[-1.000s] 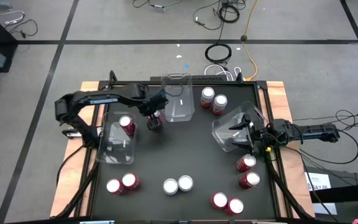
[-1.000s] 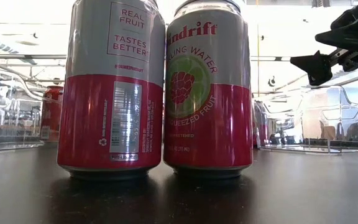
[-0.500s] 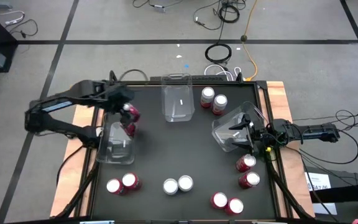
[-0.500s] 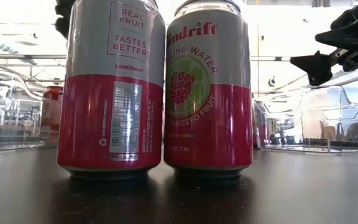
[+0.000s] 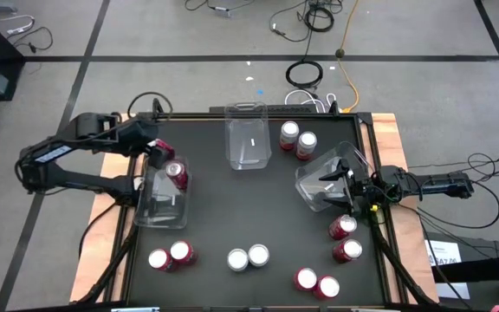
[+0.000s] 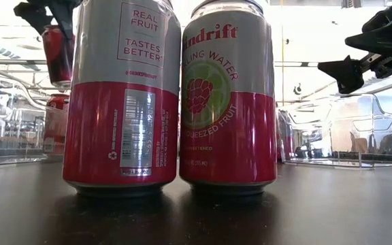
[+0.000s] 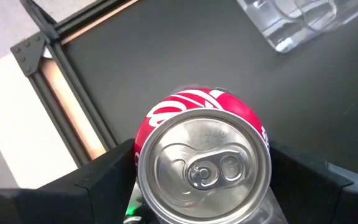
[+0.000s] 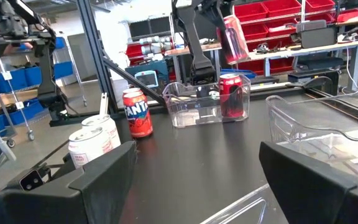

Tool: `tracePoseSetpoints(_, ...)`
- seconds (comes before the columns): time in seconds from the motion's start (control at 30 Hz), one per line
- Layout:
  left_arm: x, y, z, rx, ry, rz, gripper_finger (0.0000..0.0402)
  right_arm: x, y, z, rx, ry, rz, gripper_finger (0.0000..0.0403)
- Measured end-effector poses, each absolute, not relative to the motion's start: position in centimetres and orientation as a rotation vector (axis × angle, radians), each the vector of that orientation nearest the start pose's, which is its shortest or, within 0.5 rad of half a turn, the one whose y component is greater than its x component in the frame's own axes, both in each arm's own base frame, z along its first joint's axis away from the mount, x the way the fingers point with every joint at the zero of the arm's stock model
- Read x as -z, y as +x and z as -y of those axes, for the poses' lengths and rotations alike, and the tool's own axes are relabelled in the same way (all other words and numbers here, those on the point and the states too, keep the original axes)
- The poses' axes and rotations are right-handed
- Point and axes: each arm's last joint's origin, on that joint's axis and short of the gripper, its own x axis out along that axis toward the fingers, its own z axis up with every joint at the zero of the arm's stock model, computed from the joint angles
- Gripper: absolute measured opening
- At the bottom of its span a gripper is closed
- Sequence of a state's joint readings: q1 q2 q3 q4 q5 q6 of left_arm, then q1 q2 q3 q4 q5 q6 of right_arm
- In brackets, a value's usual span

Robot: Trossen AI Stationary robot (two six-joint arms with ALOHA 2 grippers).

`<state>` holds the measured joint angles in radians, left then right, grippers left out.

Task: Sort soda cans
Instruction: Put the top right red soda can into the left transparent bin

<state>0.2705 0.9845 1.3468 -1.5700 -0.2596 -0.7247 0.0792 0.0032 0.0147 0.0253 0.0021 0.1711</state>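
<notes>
My left gripper [image 5: 157, 149] is shut on a red soda can [image 7: 202, 163] and holds it in the air over the far end of the left clear bin [image 5: 156, 208]. Another red can [image 5: 177, 174] stands in that bin. The held can also shows in the low view [image 6: 58, 53] and in the right wrist view [image 8: 232, 36]. My right gripper [image 5: 340, 185] is open at the table's right side, next to a tilted clear bin [image 5: 323, 173]; I cannot tell whether it touches the bin. Other cans stand in pairs on the black table. My left gripper pinches the red can's side wall near its silver top [image 7: 140, 144] between its two fingers [image 7: 98, 180], one on each side. The fingers come from above, pointing down. The can hangs below them, slightly tilted and lifted clear of the bin and table.
A third clear bin [image 5: 249, 139] stands at the far middle, with two cans [image 5: 297, 140] beside it. Pairs of cans stand along the near edge [image 5: 170, 256] [image 5: 248, 257] [image 5: 316, 282] and two more at the right [image 5: 346, 238]. Two cans [image 6: 169, 95] fill the low view.
My left gripper has carried the red can from beside the far middle bin toward the table's left edge and upward. The can is now lifted clear over the far end of the left bin. My right arm has kept still.
</notes>
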Motion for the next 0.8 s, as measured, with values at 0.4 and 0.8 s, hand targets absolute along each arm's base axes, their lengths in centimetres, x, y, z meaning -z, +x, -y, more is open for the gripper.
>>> tracePoseSetpoints(0.4, -36.5, 8.8, -3.2, -1.019, -0.847, -0.875, 0.0325, -17.1, 9.7, -0.8, -0.08, 0.172, 0.03, 0.0334)
tracePoseSetpoints(0.8, -32.8, 8.7, -3.1, -1.113, -0.923, -0.956, 0.0325, -17.1, 9.7, -0.8, -0.08, 0.172, 0.03, 0.0334)
